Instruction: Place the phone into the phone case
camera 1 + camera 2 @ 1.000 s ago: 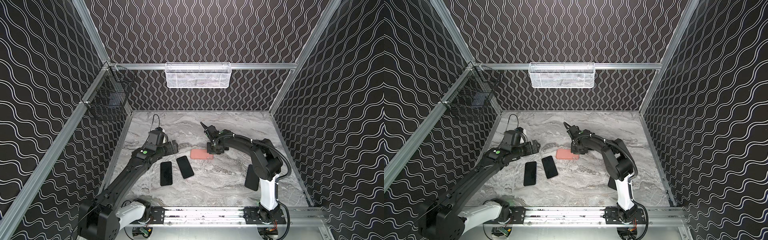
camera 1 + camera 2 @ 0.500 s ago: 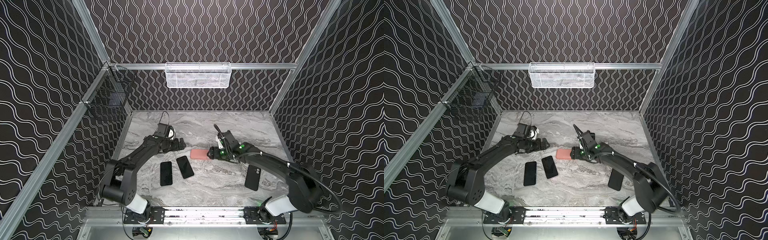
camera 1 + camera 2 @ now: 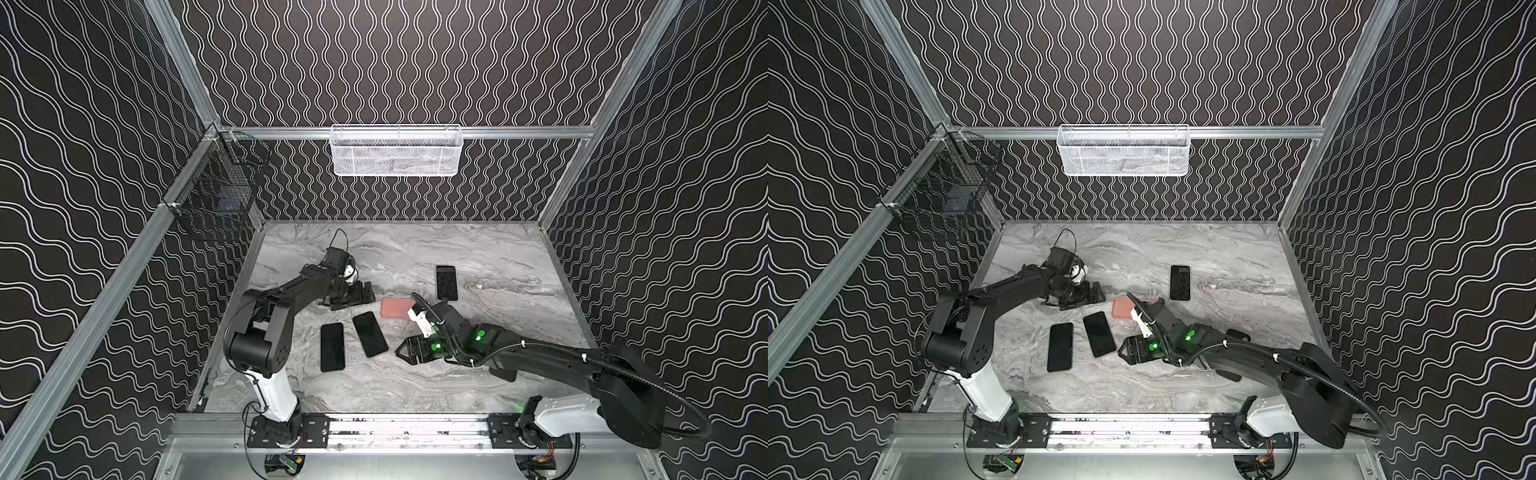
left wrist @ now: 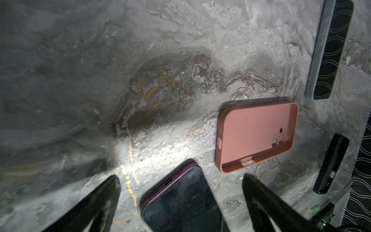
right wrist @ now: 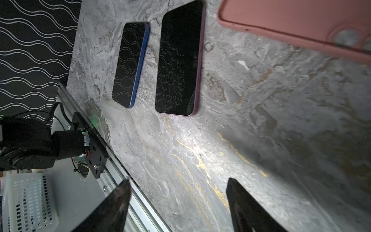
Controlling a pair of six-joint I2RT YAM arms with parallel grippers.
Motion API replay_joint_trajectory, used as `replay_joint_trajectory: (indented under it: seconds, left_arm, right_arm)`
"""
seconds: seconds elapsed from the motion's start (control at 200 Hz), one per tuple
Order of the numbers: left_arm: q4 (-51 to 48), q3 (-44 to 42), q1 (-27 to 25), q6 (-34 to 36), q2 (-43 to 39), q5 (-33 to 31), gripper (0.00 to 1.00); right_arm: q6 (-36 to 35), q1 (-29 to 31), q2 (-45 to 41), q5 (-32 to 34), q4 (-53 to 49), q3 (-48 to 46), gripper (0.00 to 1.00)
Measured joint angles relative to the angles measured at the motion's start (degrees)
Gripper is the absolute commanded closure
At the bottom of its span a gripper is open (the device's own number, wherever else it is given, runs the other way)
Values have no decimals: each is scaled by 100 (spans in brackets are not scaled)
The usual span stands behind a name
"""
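Note:
The pink phone case (image 3: 395, 308) (image 3: 1122, 308) (image 4: 255, 136) (image 5: 291, 26) lies hollow side up in mid-table. A purple-edged phone (image 3: 370, 340) (image 3: 1099, 340) (image 4: 180, 202) (image 5: 178, 60) and a blue-edged phone (image 3: 332, 347) (image 3: 1060, 347) (image 5: 130, 64) lie screen up just in front of it. My left gripper (image 3: 365, 293) (image 3: 1096, 296) (image 4: 180, 176) is open just left of the case, over the purple phone's far end, holding nothing. My right gripper (image 3: 401, 351) (image 3: 1123, 351) (image 5: 178, 180) is open and empty, low over the table right of the purple phone.
A third phone (image 3: 446, 282) (image 3: 1180, 282) (image 4: 329, 50) in a pale case lies behind the pink case. The right arm (image 3: 540, 357) stretches across the front right. A white mesh basket (image 3: 397, 150) hangs on the back wall, a black wire basket (image 3: 216, 195) on the left wall.
My right gripper has left the pink case, swung toward the table's front and opened its jaws. The left gripper has moved right, closer to the case. The rear phone has come into view.

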Motion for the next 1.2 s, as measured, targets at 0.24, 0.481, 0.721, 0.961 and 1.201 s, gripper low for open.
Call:
replay_joint_trajectory:
  seconds: [0.24, 0.481, 0.721, 0.961, 1.201]
  left_arm:
    - [170, 66, -61, -2, 238, 225, 2]
    - [341, 76, -144, 0, 319, 304, 7]
    - [459, -188, -557, 2, 144, 269, 9]
    - [680, -621, -660, -11, -144, 186, 10]
    - [579, -852, -664, -17, -400, 57, 10]
  right_arm:
    - [162, 302, 566, -188, 452, 59, 23]
    - [350, 514, 931, -459, 938, 63, 23]
    - [385, 538, 1252, -658, 1226, 118, 22]
    - [385, 531, 1508, -741, 1469, 197, 22]
    - [428, 531, 1558, -737, 1572, 197, 22]
